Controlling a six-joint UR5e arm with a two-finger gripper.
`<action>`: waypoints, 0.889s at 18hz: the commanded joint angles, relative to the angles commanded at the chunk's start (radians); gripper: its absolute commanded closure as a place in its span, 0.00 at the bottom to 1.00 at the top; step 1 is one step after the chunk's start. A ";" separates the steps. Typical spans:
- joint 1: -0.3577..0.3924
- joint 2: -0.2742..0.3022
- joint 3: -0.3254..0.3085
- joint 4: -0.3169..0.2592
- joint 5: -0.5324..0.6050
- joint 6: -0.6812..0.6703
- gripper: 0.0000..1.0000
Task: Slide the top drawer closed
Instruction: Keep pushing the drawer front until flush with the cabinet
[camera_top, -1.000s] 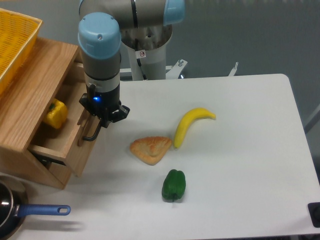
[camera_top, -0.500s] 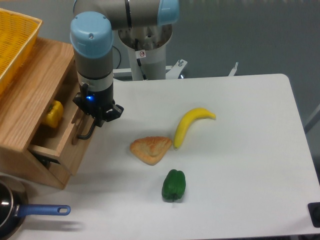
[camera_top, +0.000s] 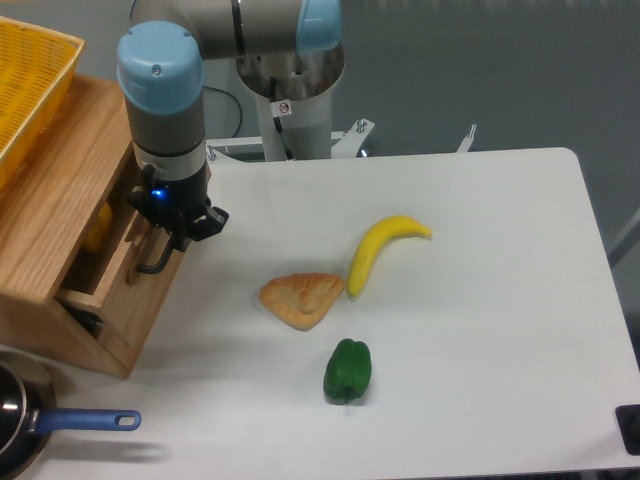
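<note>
The top drawer (camera_top: 138, 296) of the light-wood cabinet stands only a little way out, its front panel angled toward the table. A narrow gap behind the panel shows a yellow pepper (camera_top: 97, 228) inside. My gripper (camera_top: 165, 243) points down against the drawer front, right at the thin black bar handle (camera_top: 153, 264), whose lower end curls out below it. The wrist and gripper body hide the fingertips, so whether they are open or shut on the handle does not show.
A yellow basket (camera_top: 28, 85) sits on the cabinet top. On the white table lie a bread slice (camera_top: 301, 299), a banana (camera_top: 381, 250) and a green pepper (camera_top: 347, 370). A pan with a blue handle (camera_top: 80, 421) is at the bottom left.
The arm has moved left with the drawer front, and the drawer has slid well into the cabinet. Much less of the yellow pepper inside shows now.
</note>
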 joint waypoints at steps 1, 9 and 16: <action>-0.003 0.000 0.000 0.000 0.000 -0.005 0.91; -0.034 0.003 0.000 0.000 0.000 -0.028 0.91; -0.051 0.003 0.002 0.000 0.000 -0.046 0.91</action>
